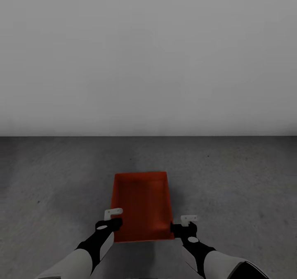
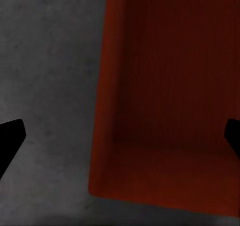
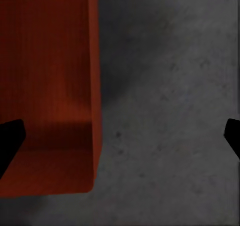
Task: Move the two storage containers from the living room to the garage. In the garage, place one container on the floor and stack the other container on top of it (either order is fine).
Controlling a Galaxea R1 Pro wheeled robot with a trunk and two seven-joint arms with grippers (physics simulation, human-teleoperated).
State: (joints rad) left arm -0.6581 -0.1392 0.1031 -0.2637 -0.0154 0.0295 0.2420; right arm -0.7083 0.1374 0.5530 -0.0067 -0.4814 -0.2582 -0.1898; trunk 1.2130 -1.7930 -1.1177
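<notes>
One storage container point(image 1: 142, 204) on concrete floor point(image 1: 231, 180), white wall point(image 1: 148, 56) behind

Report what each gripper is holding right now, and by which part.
Nothing is held. Both the left gripper and right gripper are open, each straddling a near corner of the orange-red container, which sits on the grey concrete floor.

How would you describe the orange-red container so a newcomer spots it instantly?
Start at the plain white wall, then drop to the dark grey concrete floor below it. Between the left gripper and right gripper sits the storage container, the sole orange-red, open-top rectangular thing there.
</notes>
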